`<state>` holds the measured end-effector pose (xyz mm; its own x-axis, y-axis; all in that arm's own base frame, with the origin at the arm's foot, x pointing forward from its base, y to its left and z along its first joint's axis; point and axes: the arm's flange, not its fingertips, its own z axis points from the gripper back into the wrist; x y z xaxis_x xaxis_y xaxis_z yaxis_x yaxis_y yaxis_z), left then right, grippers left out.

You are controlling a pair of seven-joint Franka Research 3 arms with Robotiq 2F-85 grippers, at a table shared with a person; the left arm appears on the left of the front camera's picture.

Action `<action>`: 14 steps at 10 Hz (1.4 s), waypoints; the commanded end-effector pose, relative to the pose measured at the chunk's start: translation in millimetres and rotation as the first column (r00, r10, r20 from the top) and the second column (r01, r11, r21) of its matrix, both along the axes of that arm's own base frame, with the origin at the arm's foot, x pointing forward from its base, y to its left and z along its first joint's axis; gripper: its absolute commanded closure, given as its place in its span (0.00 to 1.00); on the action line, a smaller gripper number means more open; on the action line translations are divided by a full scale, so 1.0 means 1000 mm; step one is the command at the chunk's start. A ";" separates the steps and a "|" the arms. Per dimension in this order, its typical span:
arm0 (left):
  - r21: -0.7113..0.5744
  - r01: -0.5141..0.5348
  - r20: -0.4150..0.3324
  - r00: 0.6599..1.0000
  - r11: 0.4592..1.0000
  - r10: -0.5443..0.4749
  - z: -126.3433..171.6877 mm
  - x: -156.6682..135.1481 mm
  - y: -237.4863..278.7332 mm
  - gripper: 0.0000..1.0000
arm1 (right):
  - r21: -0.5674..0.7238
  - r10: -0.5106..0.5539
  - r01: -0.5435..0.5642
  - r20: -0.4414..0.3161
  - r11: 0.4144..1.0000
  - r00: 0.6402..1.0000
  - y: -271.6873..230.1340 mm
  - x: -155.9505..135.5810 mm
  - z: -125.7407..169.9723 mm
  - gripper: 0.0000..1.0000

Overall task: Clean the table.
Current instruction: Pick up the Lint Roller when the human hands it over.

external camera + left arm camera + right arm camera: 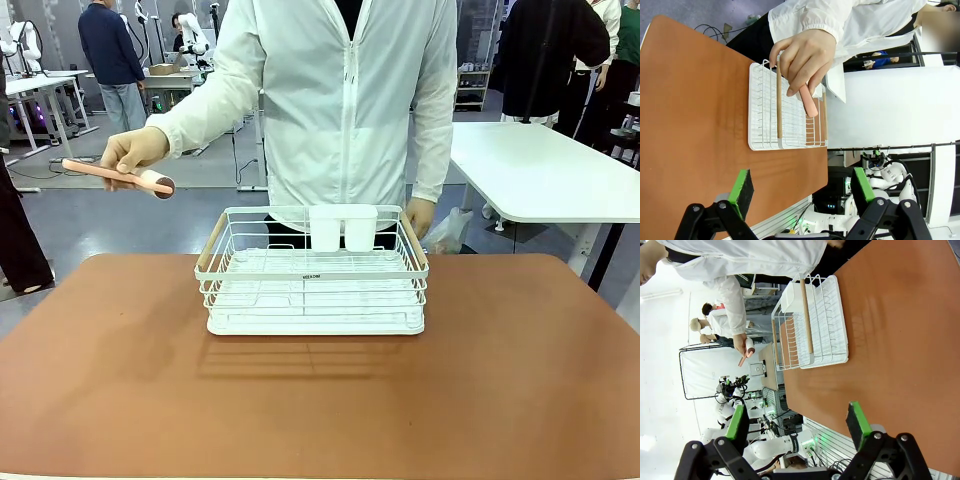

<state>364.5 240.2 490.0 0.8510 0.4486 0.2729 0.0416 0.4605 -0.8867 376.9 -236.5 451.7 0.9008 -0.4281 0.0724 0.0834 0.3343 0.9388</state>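
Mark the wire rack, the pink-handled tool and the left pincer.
wire rack (pixel 312 275): front view, middle of its front top rim.
pink-handled tool (pixel 88 168): front view, free end of the handle.
left pincer (pixel 801 180): left wrist view, midway between its open fingertips.

Table (pixel 520 390): reddish-brown matte top, rounded corners, level, bearing white wire rack (pixel 312 325).
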 end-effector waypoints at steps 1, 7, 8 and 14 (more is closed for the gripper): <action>-0.010 0.002 0.009 1.000 1.000 -0.002 0.001 -0.002 0.002 0.00 | 0.010 -0.001 0.001 0.001 1.000 1.000 0.000 0.000 0.002 0.00; 0.146 -0.268 -0.223 0.929 0.952 0.295 0.038 -0.001 -0.061 0.00 | 0.010 -0.001 0.001 0.001 1.000 1.000 0.000 0.000 0.002 0.00; 0.163 -0.308 -0.240 0.909 0.937 0.340 0.037 0.003 -0.074 0.00 | 0.010 -0.001 0.001 0.001 1.000 1.000 0.000 0.000 0.002 0.00; 0.214 -0.362 -0.212 0.889 0.907 0.405 0.022 0.028 -0.134 0.00 | 0.010 -0.001 0.001 0.001 1.000 1.000 0.000 0.000 0.002 0.00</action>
